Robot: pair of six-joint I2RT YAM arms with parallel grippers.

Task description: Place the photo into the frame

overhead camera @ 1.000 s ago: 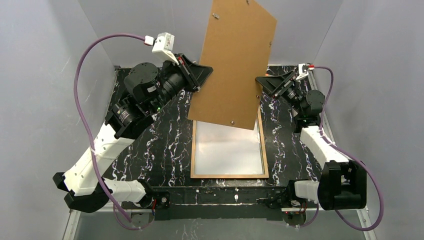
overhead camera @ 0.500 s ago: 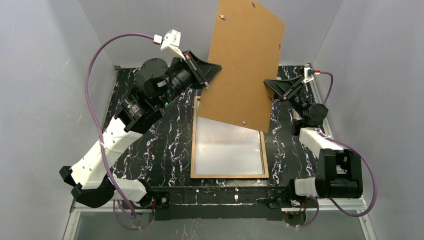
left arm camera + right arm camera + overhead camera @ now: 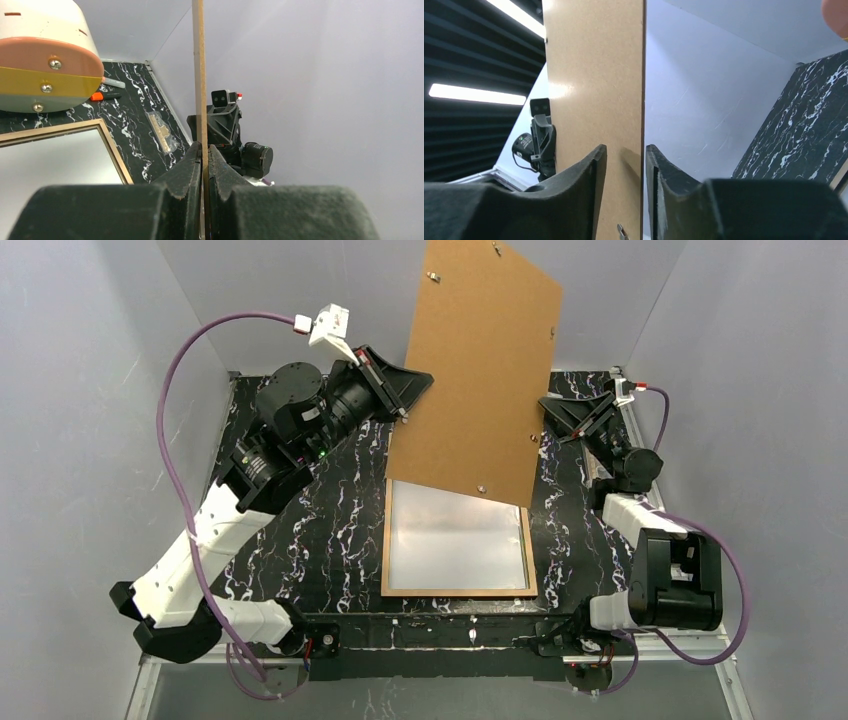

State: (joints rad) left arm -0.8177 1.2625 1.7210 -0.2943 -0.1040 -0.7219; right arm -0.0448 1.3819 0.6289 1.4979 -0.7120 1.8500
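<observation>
My left gripper (image 3: 405,412) is shut on the left edge of a brown backing board (image 3: 480,370), holding it tilted up above the table. In the left wrist view the board (image 3: 199,75) runs edge-on between the closed fingertips (image 3: 204,148). My right gripper (image 3: 548,418) straddles the board's right edge (image 3: 594,75), jaws apart, with a gap at the left finger (image 3: 596,160). The frame (image 3: 385,540) lies flat below, tan rim up. A pale white-grey surface (image 3: 455,545) fills it; I cannot tell whether that is the photo's back or glass.
A small clear bag of hardware (image 3: 162,132) and an orange-tipped pen (image 3: 105,95) lie on the black marbled table (image 3: 300,530) beyond the frame's far corner. A rounded white, pink and yellow body (image 3: 45,60) looms close to the left wrist camera. Grey walls enclose the table.
The left arm kept the board about where it was. The right gripper moved out to the board's right edge and its jaws narrowed round it.
</observation>
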